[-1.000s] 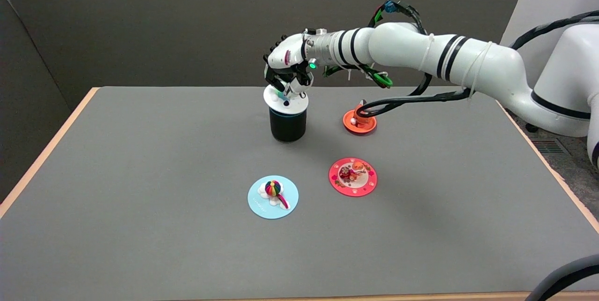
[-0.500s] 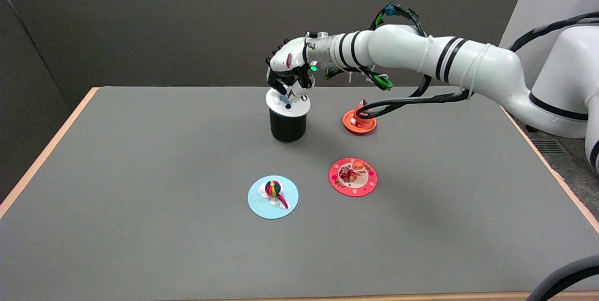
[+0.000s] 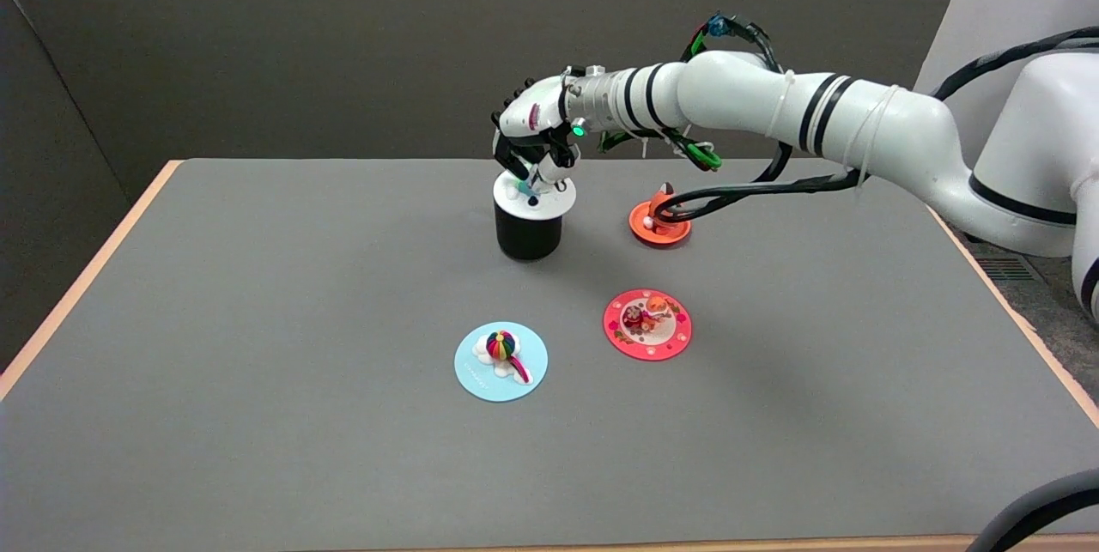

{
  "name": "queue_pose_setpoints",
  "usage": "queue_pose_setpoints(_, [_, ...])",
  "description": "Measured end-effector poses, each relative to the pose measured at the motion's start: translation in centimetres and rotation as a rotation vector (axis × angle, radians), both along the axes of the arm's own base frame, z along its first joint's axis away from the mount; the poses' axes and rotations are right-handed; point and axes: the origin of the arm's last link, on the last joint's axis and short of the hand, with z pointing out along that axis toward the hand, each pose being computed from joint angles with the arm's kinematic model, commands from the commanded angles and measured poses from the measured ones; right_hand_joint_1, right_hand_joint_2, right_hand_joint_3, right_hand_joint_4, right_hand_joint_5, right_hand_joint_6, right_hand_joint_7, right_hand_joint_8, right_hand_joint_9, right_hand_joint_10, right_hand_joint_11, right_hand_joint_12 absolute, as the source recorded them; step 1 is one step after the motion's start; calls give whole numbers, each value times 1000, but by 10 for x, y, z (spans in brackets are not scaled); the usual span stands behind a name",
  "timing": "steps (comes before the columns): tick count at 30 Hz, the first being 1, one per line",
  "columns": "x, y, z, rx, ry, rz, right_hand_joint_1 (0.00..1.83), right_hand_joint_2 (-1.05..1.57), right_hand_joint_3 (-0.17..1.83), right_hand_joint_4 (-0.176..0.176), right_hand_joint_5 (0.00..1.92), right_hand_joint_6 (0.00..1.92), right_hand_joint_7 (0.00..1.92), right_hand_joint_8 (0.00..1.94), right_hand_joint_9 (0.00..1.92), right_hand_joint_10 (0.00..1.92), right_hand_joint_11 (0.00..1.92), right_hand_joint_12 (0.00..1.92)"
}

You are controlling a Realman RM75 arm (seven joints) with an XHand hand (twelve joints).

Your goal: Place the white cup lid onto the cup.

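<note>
- far left there's just the grey table [image 3: 258, 320] with its light wood edge, and a dark wall behind it
- the light blue lid [image 3: 500, 361] lies flat on the near-middle of the table, with a rainbow striped ball and a little white cloud shape for a knob
- a bit further back, the black cup [image 3: 528, 230] stands upright
- the white cup lid [image 3: 536, 194] sits on top of the cup, covering the rim. looks roughly level from here, maybe sitting a touch toward the right side, hard to say for sure
- the right hand [image 3: 534, 136] is straight above the cup, fingers pointing down and bunched close together around the small knob on top of the lid. the fingertips [image 3: 530, 183] are right at the knob and seem to be pinching it, so i'd call it holding the lid by the knob
- there's a green light glowing at the wrist
- the red lid [image 3: 647, 324] is flat on the table right of the blue one, well apart, with small figures in the middle
- the orange lid [image 3: 659, 222] sits further back, right of the cup, partly behind a black cable hanging off the arm
- the white arm [image 3: 816, 118] with black bands comes in from the right edge, above the table
</note>
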Motion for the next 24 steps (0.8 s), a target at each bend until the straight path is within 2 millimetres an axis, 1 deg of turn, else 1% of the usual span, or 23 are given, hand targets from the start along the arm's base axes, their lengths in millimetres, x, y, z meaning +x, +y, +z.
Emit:
queue_pose_setpoints(4, [-1, 0, 1, -2, -2, -2, 1100, 1235, 169, 15, 669, 1454, 596, 1637, 530, 1177, 364, 1283])
queue_pose_setpoints(6, [-1, 0, 1, -3, -4, -3, 1102, 1249, 129, -6, 677, 1382, 605, 1655, 525, 1125, 352, 1269])
queue_pose_setpoints(9, [-1, 0, 1, -4, -6, -4, 1123, 1236, 130, -37, 683, 1315, 634, 1649, 503, 1048, 312, 1248])
queue_pose_setpoints(10, [-1, 0, 1, -4, -7, -4, 1165, 1214, 142, -64, 706, 1137, 668, 1605, 516, 997, 314, 1227])
queue_pose_setpoints(11, [-1, 0, 1, -3, -7, -4, 1283, 1133, 259, -88, 750, 454, 689, 1415, 516, 935, 305, 1212])
queue_pose_setpoints(12, [-1, 0, 0, -2, -8, -4, 1049, 887, 699, -87, 774, 373, 717, 637, 538, 854, 311, 1176])
queue_pose_setpoints(13, [-1, 1, 0, -1, -9, -4, 1019, 817, 831, -89, 797, 325, 774, 506, 603, 683, 292, 1192])
queue_pose_setpoints(14, [-1, 1, 0, 0, -10, -3, 1008, 799, 859, -99, 806, 297, 810, 400, 642, 569, 290, 1166])
queue_pose_setpoints(16, [0, 1, -1, 1, -12, -3, 994, 770, 905, -105, 796, 285, 839, 260, 687, 384, 294, 1116])
queue_pose_setpoints(19, [1, 1, -2, 4, -15, -1, 981, 740, 961, -95, 774, 297, 807, 213, 694, 219, 291, 1067])
queue_pose_setpoints(20, [1, 1, -3, 6, -16, 0, 970, 727, 979, -90, 770, 299, 792, 211, 683, 201, 289, 1037])
queue_pose_setpoints(22, [1, 1, -4, 9, -17, 2, 987, 733, 926, -97, 780, 291, 774, 215, 665, 200, 278, 1046])
queue_pose_setpoints(24, [2, 2, -4, 11, -16, 5, 976, 715, 949, -96, 778, 291, 753, 210, 657, 199, 282, 1010])
